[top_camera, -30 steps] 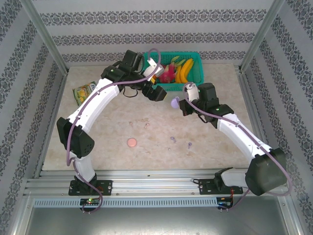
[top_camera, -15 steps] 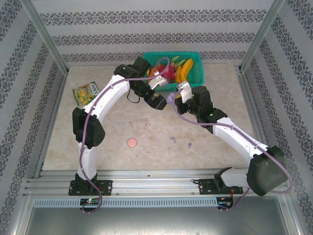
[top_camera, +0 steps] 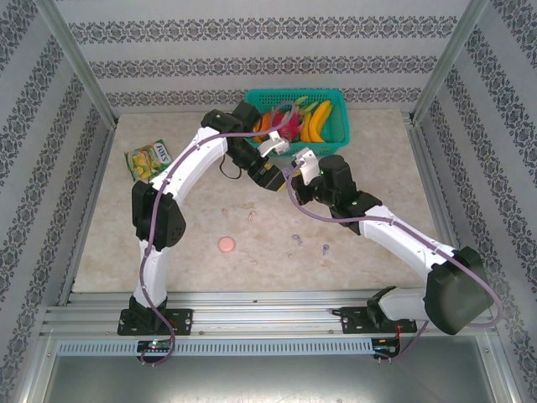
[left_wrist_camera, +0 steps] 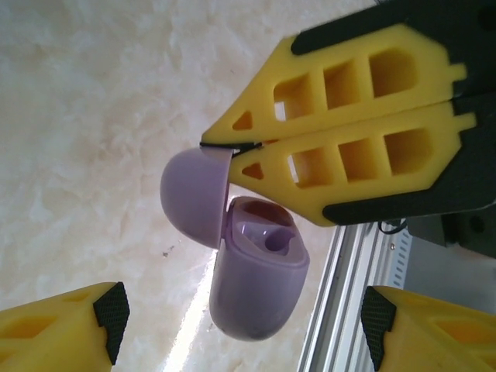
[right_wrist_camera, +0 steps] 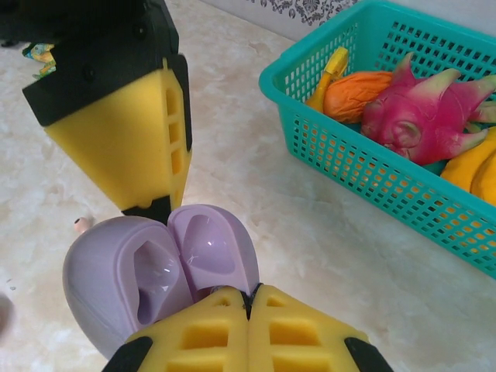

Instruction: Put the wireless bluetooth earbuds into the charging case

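Observation:
The lilac charging case (left_wrist_camera: 260,291) hangs above the table with its lid (left_wrist_camera: 194,194) hinged open and its wells (right_wrist_camera: 151,279) bare. My right gripper (right_wrist_camera: 248,296) is shut on the edge of the lid (right_wrist_camera: 209,244). My left gripper (left_wrist_camera: 246,329) is open, one fingertip (left_wrist_camera: 108,310) on each side of the case body with gaps to it. Two lilac earbuds (top_camera: 296,239) (top_camera: 325,248) lie on the table nearer the bases. Two pale pink earbuds (top_camera: 250,214) lie left of them, with a round pink case (top_camera: 226,244) in front.
A teal basket (right_wrist_camera: 349,167) of fruit stands at the back, just beyond the grippers. A snack packet (top_camera: 149,159) lies at the back left. A metal rail (top_camera: 268,315) runs along the near table edge.
My left arm has moved down and toward the near edge to meet the right gripper, which shifted left with the case. The left jaws have narrowed somewhat around the case body.

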{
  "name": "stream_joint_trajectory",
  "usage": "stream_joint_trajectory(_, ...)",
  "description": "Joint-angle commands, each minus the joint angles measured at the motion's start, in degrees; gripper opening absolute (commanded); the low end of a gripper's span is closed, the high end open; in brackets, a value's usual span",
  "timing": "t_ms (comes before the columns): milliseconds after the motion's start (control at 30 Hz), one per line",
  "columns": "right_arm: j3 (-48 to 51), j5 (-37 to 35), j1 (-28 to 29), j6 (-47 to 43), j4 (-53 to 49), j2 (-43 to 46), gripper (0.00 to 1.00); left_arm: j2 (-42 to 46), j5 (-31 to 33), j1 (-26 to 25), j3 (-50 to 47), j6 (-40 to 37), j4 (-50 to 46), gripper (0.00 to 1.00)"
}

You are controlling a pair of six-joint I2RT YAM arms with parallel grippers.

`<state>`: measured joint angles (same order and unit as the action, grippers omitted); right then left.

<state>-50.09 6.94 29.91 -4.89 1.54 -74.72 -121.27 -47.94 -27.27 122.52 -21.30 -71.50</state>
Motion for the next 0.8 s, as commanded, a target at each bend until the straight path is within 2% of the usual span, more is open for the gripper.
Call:
stream_joint_trajectory(0, 0.34, 1.00, 0.85, -0.14, 0.74, 1.07, 0.00, -0.26, -2.76, 0.51, 0.46, -2.67, -3.51, 0.79)
stream_joint_trajectory(767, 0.78, 2.12, 1.64, -0.26, -0.22, 1.20, 0.00, -3.36, -6.49, 0.41, 2.04, -3.13, -3.84, 0.58)
